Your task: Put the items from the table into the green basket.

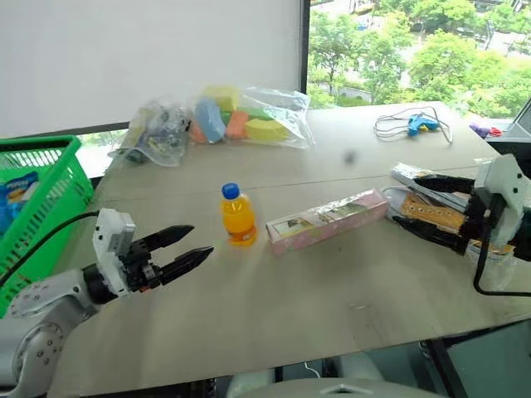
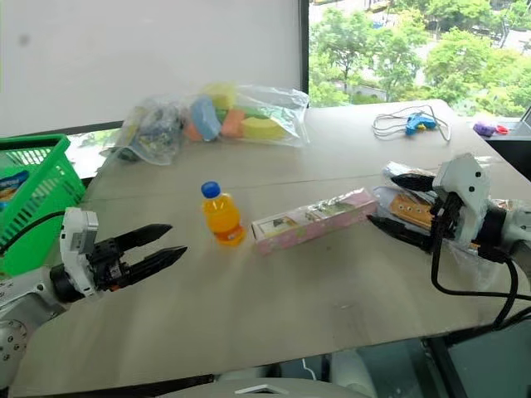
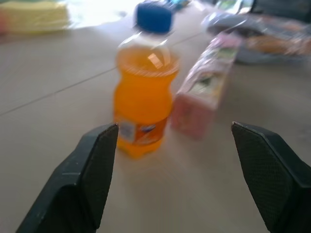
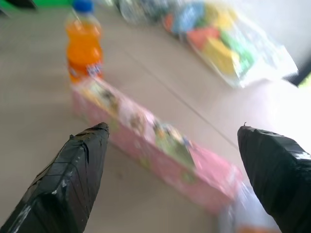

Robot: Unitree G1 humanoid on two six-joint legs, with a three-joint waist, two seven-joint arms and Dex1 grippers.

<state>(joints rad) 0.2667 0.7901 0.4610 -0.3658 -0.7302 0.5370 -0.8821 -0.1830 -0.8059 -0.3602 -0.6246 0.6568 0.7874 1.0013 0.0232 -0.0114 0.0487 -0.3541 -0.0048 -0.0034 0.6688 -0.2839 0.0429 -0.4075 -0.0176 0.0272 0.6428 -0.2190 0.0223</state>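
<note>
Left tool (image 1: 187,249) open, apart from orange bottle (image 1: 238,215) ahead.

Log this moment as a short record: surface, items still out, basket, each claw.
surface: table, light beige, seam across it
items on table: orange bottle upright; pink box lying flat beside it; wrapped shoe at the right
basket: green basket at the table's left edge, something blue and white inside
left claw: open, empty, pointing toward the bottle, apart from it
right claw: open, fingers raised above the shoe
other: bags of foam blocks; blue gadget with cable
</note>
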